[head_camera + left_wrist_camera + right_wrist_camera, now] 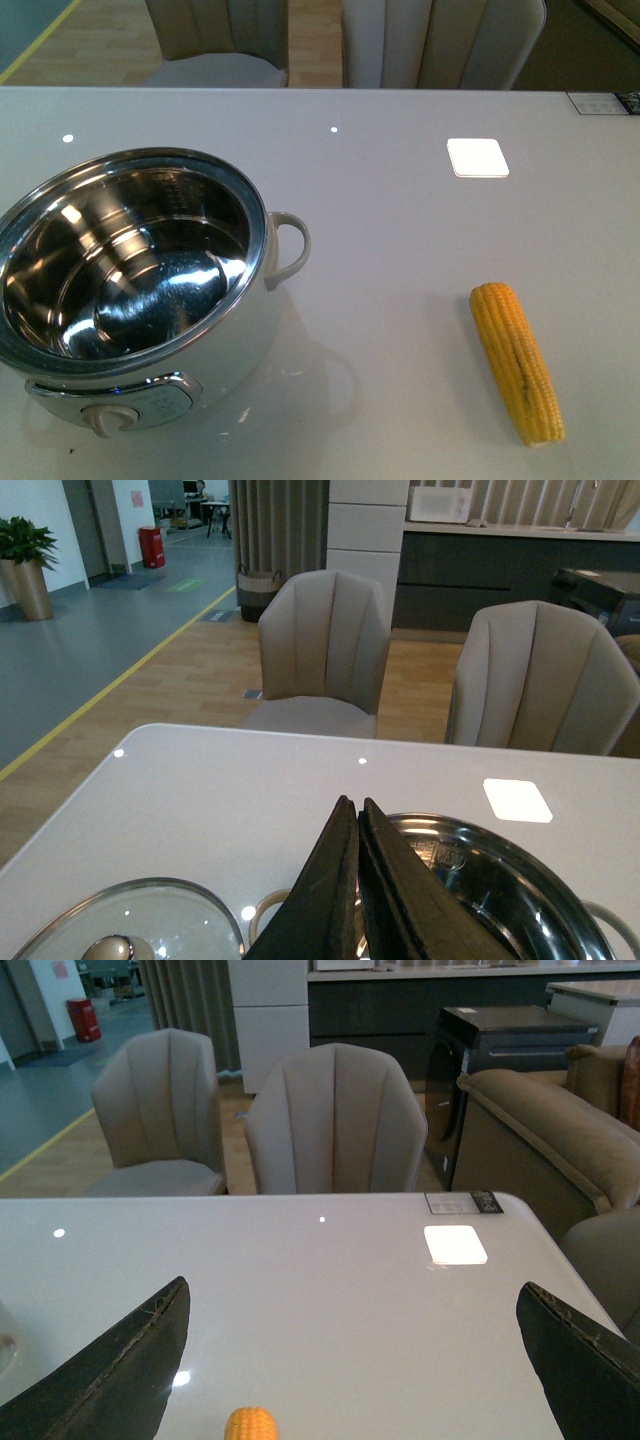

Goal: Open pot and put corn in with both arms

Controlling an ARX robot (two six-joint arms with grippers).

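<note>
Steel gleams inside the pot [130, 270], a big round vessel with a mirror-bright bowl and rim, a smooth white shell, a white loop handle [303, 242] on its side and a knob panel [115, 408] facing the near edge. It sits uncovered at the near left corner of the glossy white counter [400, 230]. Its lid [120, 925], clear glass ringed in metal with a shiny round knob, lies flat on the counter just beside a pot handle and shows only from the left wrist.

The corn [516, 362], a tapered yellow cob with bumpy kernel rows and a dark streak, lies well apart from the pot towards the near right corner. Its length runs from far edge to near edge, slanting slightly rightward.

The left gripper [357, 808], seen with the pot's rim behind it, has its two black wedge-shaped fingers [330, 890] pressed flat together with nothing between them. The right gripper [352, 1295] is spread wide, its matte black fingers [110, 1375] far apart and empty. The rounded end of the cob shows on the counter between them.

Padded beige chairs [335, 1120] with fluted backs stand beyond the far edge.
</note>
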